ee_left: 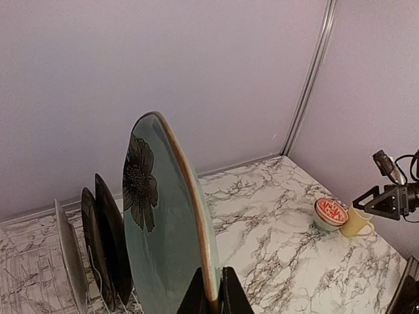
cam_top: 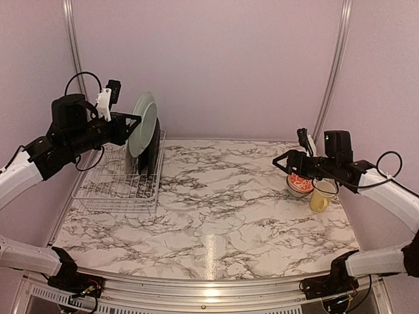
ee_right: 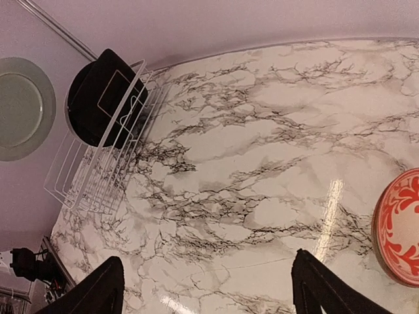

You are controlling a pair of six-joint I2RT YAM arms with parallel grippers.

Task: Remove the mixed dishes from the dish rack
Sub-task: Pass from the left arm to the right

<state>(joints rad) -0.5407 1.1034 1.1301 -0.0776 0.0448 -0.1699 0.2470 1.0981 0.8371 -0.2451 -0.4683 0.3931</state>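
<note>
A glossy white worktop [cam_top: 222, 216], veined in dark grey like marble, fills the lower half of the overhead view, with a bright streak of glare low at centre. Plain lilac walls [cam_top: 216, 59] close it in, and metal posts [cam_top: 334, 72] run up the corners. The dish rack [cam_top: 114, 190] sits at the left of the frame, with black plates [cam_top: 154, 154] upright at its far end. Above it, at upper left, the left jaws pinch the rim of a pale green plate [cam_top: 144, 123], held on edge over the rack. At the right of the frame, the red-and-white bowl [cam_top: 300, 183] and yellow mug [cam_top: 321, 196] stand side by side on the worktop. The right jaws hang spread just beside them, holding nothing.
</note>
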